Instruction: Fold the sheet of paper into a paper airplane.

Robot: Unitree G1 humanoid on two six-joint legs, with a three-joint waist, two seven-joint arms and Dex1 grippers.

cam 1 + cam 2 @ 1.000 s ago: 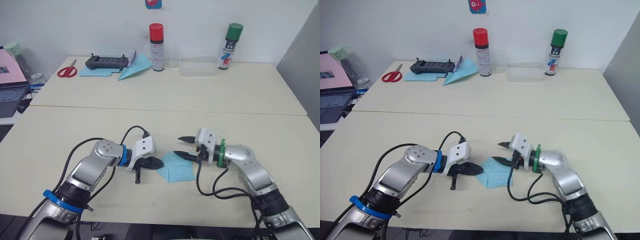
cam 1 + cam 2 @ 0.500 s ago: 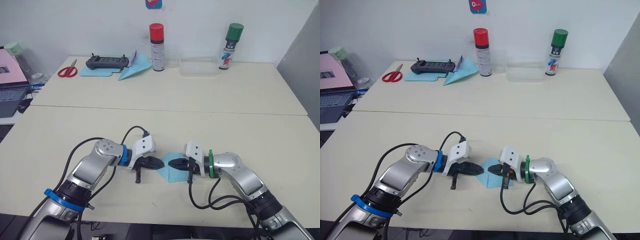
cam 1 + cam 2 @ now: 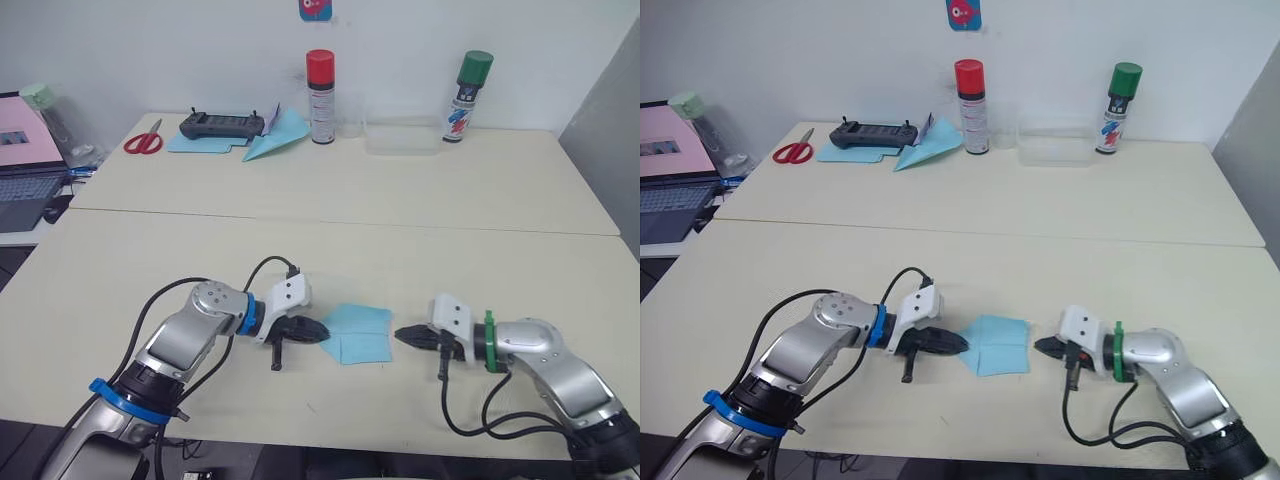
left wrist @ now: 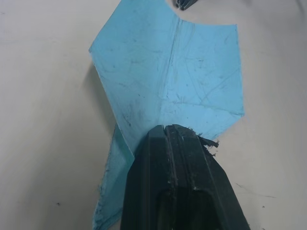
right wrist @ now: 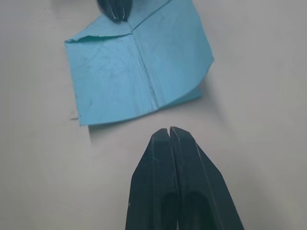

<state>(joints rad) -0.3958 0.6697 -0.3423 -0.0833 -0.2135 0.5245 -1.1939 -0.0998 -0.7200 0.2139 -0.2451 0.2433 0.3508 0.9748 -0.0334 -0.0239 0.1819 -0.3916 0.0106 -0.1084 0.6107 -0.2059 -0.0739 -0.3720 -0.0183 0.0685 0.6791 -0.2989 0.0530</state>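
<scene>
Paper [image 3: 356,332] lies flat on the near bench [image 3: 430,260], partly folded, with a centre crease and one flap lifted a little on its left side. It sits between the two claws, near the bench's front edge.

Left claw [image 3: 318,330]: fingers pressed together, tips resting on the paper's left corner. The left wrist view shows the black tips [image 4: 175,143] on top of the paper edge; whether they pinch the sheet or just press it down, I can't tell for sure. It looks like pressing, since the sheet lies under the tips and not between them.

Right claw [image 3: 404,337]: fingers closed, holding nothing. It lies low on the bench just right of the paper, tips pointing at the sheet but apart from it. The right wrist view shows a bare strip of bench between the tips [image 5: 170,139] and the paper's near edge.

Far bench, well apart from the work:
- red-capped spray can [image 3: 320,82] in the middle
- green-capped spray can [image 3: 467,83] to the right
- clear tray [image 3: 402,137] between the two cans
- blue dart [image 3: 272,143] just left of the red can
- black controller [image 3: 221,125] on a blue sheet
- red scissors [image 3: 143,141] further left

Laptop [image 3: 25,165] at the far left edge.
</scene>
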